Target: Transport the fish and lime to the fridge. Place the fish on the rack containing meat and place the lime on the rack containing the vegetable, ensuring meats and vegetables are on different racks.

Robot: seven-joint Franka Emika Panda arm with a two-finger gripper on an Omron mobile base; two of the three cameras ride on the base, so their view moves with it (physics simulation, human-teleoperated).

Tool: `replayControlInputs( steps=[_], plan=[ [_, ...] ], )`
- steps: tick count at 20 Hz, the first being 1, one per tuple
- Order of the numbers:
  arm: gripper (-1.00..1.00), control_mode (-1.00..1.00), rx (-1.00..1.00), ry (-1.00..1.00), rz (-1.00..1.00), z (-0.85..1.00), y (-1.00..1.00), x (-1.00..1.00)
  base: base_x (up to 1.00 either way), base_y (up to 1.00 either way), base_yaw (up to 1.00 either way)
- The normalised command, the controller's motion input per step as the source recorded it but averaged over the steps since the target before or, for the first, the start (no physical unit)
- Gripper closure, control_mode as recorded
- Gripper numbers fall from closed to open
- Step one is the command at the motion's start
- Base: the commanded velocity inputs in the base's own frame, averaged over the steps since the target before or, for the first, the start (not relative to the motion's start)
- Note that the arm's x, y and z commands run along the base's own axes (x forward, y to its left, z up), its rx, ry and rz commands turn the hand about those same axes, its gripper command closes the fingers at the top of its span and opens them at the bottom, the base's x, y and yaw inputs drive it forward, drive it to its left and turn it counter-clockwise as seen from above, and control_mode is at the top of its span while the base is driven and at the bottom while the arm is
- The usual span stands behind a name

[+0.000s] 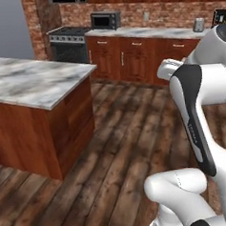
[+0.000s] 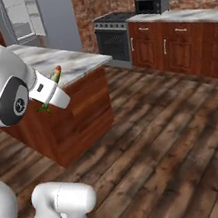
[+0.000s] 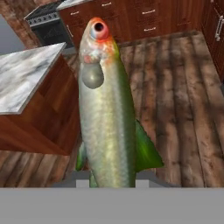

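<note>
I carry the fish point(image 3: 107, 113) pinched in my gripper point(image 3: 109, 181), head pointing away, above the wooden floor beside the island point(image 1: 31, 80). The fridge point(image 2: 56, 13) stands behind the island, not reached yet. The lime I judge comes afterwards.

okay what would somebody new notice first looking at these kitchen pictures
The slim greenish-yellow fish with a red-ringed eye, rising close up in the hand view, clamped in the shut gripper over the wood floor. Beside it stands the marble-topped wooden island, and a black stove sits at the brick back wall.
</note>
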Motion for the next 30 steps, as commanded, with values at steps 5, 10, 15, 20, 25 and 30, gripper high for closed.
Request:
replayControlInputs(
  steps=[5, 10, 15, 20, 25, 30],
  plan=[
    [1.0, 1.0, 0.0, 0.0, 0.0, 0.0, 0.0, 0.0, 1.0, -0.56, 0.22],
    [1.0, 1.0, 0.0, 0.0, 0.0, 0.0, 0.0, 0.0, 1.0, -0.56, 0.22],
    [1.0, 1.0, 0.0, 0.0, 0.0, 0.0, 0.0, 0.0, 1.0, -0.45, 0.21],
    [1.0, 1.0, 0.0, 0.0, 0.0, 0.0, 0.0, 0.0, 1.0, -0.44, 0.2],
    [1.0, 1.0, 0.0, 0.0, 0.0, 0.0, 0.0, 0.0, 1.0, -0.55, 0.21],
    [1.0, 1.0, 0.0, 0.0, 0.0, 0.0, 0.0, 0.0, 1.0, -0.51, 0.34]
  ],
)
